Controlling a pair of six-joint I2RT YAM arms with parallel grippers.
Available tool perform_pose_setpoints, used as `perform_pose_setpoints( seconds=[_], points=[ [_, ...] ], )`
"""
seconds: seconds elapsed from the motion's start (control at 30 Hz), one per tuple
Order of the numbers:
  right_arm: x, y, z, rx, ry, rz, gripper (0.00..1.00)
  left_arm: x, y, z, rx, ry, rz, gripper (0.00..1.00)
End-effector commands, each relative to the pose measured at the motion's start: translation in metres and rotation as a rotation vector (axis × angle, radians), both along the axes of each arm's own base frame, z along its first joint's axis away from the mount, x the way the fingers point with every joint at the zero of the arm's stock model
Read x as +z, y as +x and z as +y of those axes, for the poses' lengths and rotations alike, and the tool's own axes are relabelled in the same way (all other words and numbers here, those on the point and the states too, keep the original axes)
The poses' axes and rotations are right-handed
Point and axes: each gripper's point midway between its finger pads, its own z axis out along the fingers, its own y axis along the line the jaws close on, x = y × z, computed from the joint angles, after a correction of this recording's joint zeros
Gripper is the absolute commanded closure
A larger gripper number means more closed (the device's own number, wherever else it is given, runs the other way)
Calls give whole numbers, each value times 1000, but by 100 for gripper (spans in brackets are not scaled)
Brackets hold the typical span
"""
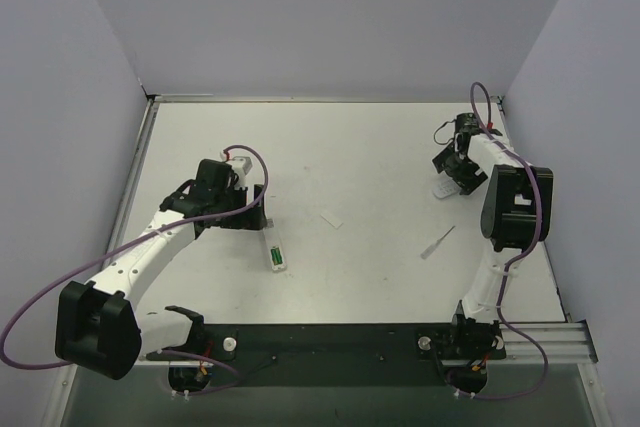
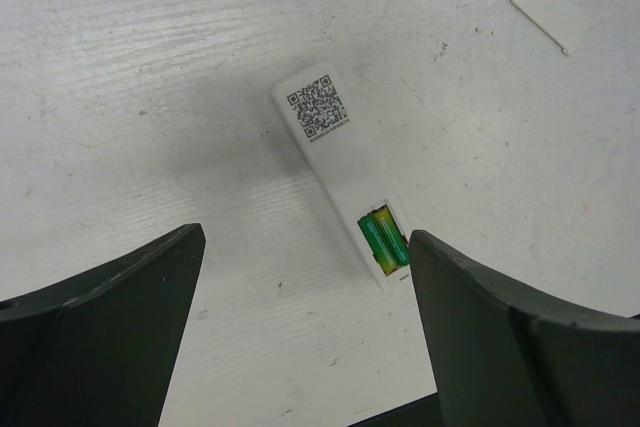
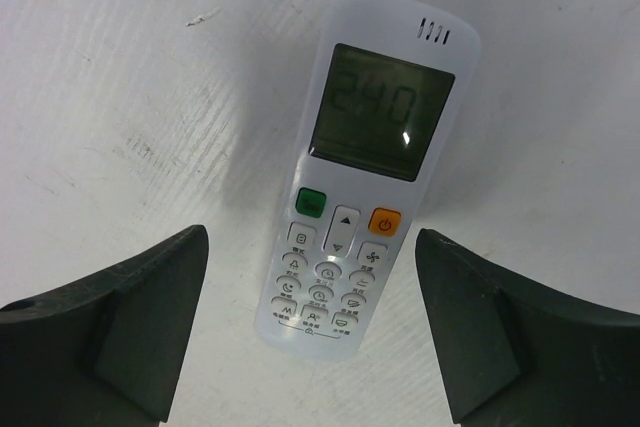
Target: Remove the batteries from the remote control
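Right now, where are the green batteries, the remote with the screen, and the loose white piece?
Green batteries [image 2: 382,238]: left wrist view, middle of the pair.
Remote with the screen [image 3: 355,189]: right wrist view, body below the screen.
Loose white piece [image 2: 545,9]: left wrist view, flat face.

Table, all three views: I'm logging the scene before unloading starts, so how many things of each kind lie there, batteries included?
Remote controls: 2, the slim white remote and the display remote
Green batteries: 2, in the slim white remote's open compartment
Small flat white panel: 1
Thin white stick: 1
Total: 6
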Motion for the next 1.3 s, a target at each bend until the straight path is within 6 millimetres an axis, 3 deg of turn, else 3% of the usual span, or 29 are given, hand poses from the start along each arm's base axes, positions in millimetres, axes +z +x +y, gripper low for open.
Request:
perform_pose_setpoints(
  seconds=[0.0,0.93,1.27],
  points=[
    [0,-5,-1,-24,5,24,22,20,11,1,9,5,-67,6],
    [-17,-23,-5,-53,1,99,34,29,14,17,82,53,-109,3],
    [10,-16,0,20,15,32,59,31,15,13,73,34,-119,2]
  ],
)
